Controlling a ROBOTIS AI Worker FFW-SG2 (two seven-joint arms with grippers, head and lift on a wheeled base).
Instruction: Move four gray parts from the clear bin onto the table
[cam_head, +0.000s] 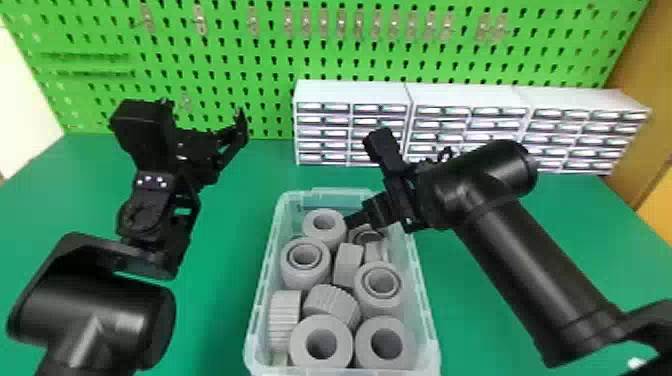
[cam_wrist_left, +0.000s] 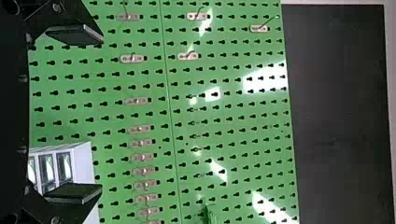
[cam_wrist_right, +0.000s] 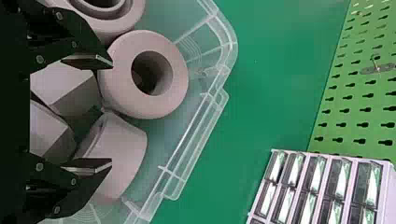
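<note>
The left gripper (cam_wrist_left: 102, 113) hangs wide open and empty, apparently parked out of the way. Next, the bin (cam_head: 257, 307) holds the gray parts (cam_head: 301, 345); from its right, the right gripper (cam_wrist_right: 111, 113) dips in, empty, fingers partly open, probably to straddle one.

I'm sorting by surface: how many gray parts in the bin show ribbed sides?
2: one ribbed part by the left wall of the clear bin, another ribbed part just to its right. More may be buried.

No text, label, brand, number or sign can be read anywhere.
</note>
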